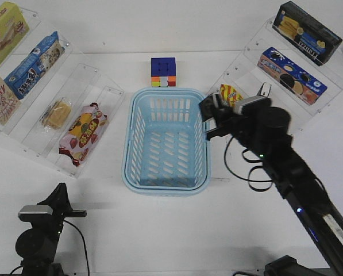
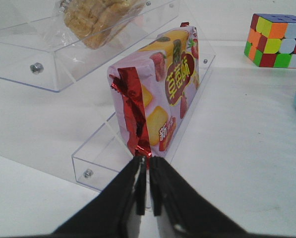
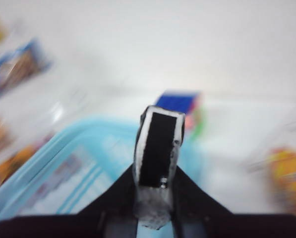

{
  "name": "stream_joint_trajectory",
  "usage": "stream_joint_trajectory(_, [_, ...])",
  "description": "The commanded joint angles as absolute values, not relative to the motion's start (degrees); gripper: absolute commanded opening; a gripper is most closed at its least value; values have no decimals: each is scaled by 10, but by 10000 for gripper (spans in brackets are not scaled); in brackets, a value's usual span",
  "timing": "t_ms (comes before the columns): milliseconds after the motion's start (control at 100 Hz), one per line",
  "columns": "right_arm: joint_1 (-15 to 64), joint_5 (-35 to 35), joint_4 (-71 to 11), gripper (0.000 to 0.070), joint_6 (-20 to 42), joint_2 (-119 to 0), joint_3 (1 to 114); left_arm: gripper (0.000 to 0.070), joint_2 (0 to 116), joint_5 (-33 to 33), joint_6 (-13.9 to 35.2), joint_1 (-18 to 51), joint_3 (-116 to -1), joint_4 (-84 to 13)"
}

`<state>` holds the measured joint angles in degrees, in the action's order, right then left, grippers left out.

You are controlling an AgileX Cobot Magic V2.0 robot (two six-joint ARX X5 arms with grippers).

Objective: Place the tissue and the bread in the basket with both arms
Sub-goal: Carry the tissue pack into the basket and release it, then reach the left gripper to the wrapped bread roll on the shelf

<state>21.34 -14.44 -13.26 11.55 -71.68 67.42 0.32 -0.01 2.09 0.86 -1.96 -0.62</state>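
Two arms share our white tabletop (image 1: pixel 160 241), and the largest thing on it is the light-blue basket (image 1: pixel 166 140), its long axis running away from us, nothing lying in it. Clear stepped racks flank it on both sides. On the left rack we read "Pocky" on a cream box (image 1: pixel 0 98), beside a blue biscuit box (image 1: pixel 34 64) with white characters too small to make out. On the right rack a blue box of dark sandwich biscuits (image 1: pixel 292 75) lies below a dark box (image 1: pixel 307 32) whose lettering we cannot read. A red-and-yellow snack bag (image 2: pixel 157 99) shows large Chinese characters down its face in the left wrist view. The bread (image 1: pixel 56 114) lies in the left rack, one tier above that bag, its long axis along the tier. A colour cube (image 1: pixel 163 72) sits just behind the basket.

Our right hand (image 3: pixel 155 191) grips the tissue (image 3: pixel 157 153) over the basket's right rim, the pack upright with its long axis pointing away from the fingers; that view is blurred. Our left hand (image 2: pixel 148 186) is closed on nothing, its tips just short of the bag's crimped red end.
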Motion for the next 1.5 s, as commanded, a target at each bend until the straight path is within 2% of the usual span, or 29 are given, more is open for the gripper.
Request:
stream_joint_trajectory(0, [244,-146,-120,0,93,-745,679,1,2,1,16,7,-8,0])
stream_joint_trajectory(60, [262,-146,-111,1,80,-773,679,1,2,1,16,7,-8,1])
stream_joint_trajectory(100, [271,-146,-104,35,73,-790,679,1,2,1,16,7,-8,0])
stream_joint_trajectory(130, [276,-146,-102,100,73,-801,679,1,2,1,16,7,-8,0])
stream_joint_trajectory(210, [280,-147,-102,333,78,-817,679,1,2,1,16,7,-8,1])
stream_joint_trajectory(260, [280,-151,-103,385,78,-818,679,1,2,1,17,7,-8,4])
stream_joint_trajectory(370, [276,-149,-103,380,79,-792,682,1,2,1,46,7,-8,5])
stream_joint_trajectory(420, [266,-148,-101,343,79,-770,685,1,2,1,71,7,-8,5])
stream_joint_trajectory(460, [255,-146,-101,259,77,-748,687,1,2,1,98,7,-8,5])
stream_joint_trajectory(540, [227,-130,-103,0,74,-701,688,1,2,1,171,7,-8,5])
stream_joint_trajectory(630, [193,-94,-127,0,73,-651,688,1,2,1,266,7,-10,5])
stream_joint_trajectory(700, [167,-69,-149,1,70,-620,678,1,2,3,314,7,-18,5])
stream_joint_trajectory(790, [142,-64,-124,1,70,-573,620,1,3,25,335,7,-45,2])
stream_joint_trajectory(880, [129,-64,-53,1,70,-517,520,1,18,30,338,7,-98,-19])
stream_joint_trajectory(940, [127,-63,9,1,70,-486,449,1,44,30,321,7,-142,-40])
stream_joint_trajectory(1010, [127,-57,67,0,74,-461,383,1,90,30,267,7,-199,-66])
stream_joint_trajectory(1080, [127,-58,92,1,84,-452,345,1,154,29,192,7,-261,-95])
stream_joint_trajectory(1250, [127,-60,89,1,91,-455,339,16,342,29,1,7,-410,-164])
stream_joint_trajectory(1290, [127,-60,96,1,91,-455,339,93,385,29,-32,7,-441,-173])
stream_joint_trajectory(1370, [127,-60,107,1,91,-455,339,356,464,27,-77,7,-499,-183])
stream_joint_trajectory(1410, [127,-59,108,1,91,-454,339,464,501,27,-89,7,-526,-183])
stream_joint_trajectory(1460, [127,-60,107,1,90,-454,339,528,543,23,-105,7,-559,-185])
stream_joint_trajectory(1490, [127,-60,106,1,91,-454,339,535,567,20,-119,7,-578,-188])
